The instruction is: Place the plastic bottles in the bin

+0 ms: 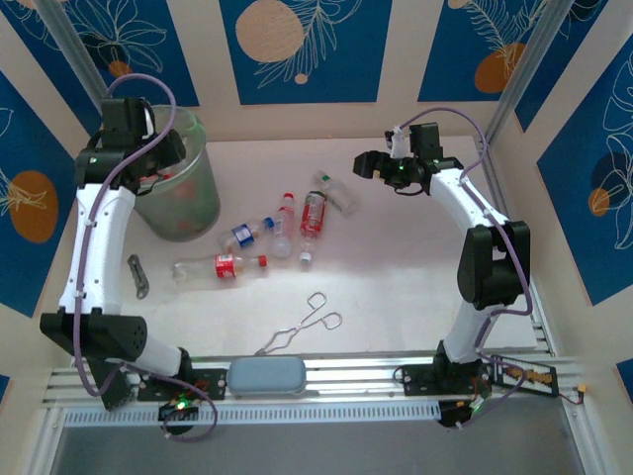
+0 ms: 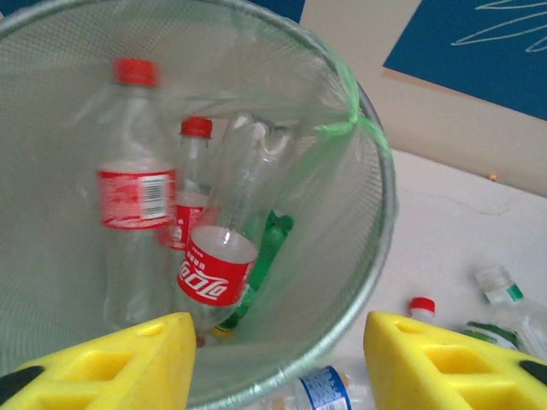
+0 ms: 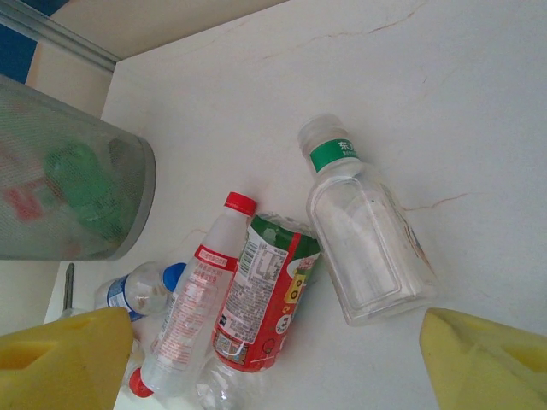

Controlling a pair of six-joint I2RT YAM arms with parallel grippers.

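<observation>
- The left end effector (image 2: 278, 331) hangs over the mouth of the round wire-mesh bin lined with a translucent green plastic bag (image 2: 386, 213). Its yellow fingers (image 2: 102, 363) are spread apart and hold nothing.
- The right end effector (image 3: 273, 323) hovers above the loose bottles on the tabletop. Its yellow fingers (image 3: 483, 359) are released and wide apart, with nothing between them.
- Bin contents, from the left wrist view:
  - a tall clear bottle with red cap and red label (image 2: 132, 192), standing upright;
  - a second red-capped bottle (image 2: 195, 188) just behind it;
  - a clear red-labelled bottle (image 2: 218, 269), tilted across the middle;
  - a green bottle (image 2: 272, 243) beneath that one.
- Bottles on the tabletop, near the bin:
  - a squat clear bottle with white cap and green neck band (image 3: 367, 248);
  - a bottle with a red-and-green label (image 3: 272, 295), touching a slim clear red-capped bottle (image 3: 198, 307);
  - a blue-labelled bottle (image 3: 141, 290);
  - a long clear bottle with a red label (image 1: 223, 266), lying apart, nearer the arms.
- The tabletop (image 1: 396, 287) is pale, smooth and faintly veined. The bin (image 1: 193, 213) stands at its far left.
- Metal tongs (image 1: 302, 327) lie near the front edge. A flat grey-blue oblong pad (image 1: 265, 377) rests on the front rail.
- The walls (image 1: 307, 49) are cream, with blue panels bearing white leaf outlines and orange discs.
</observation>
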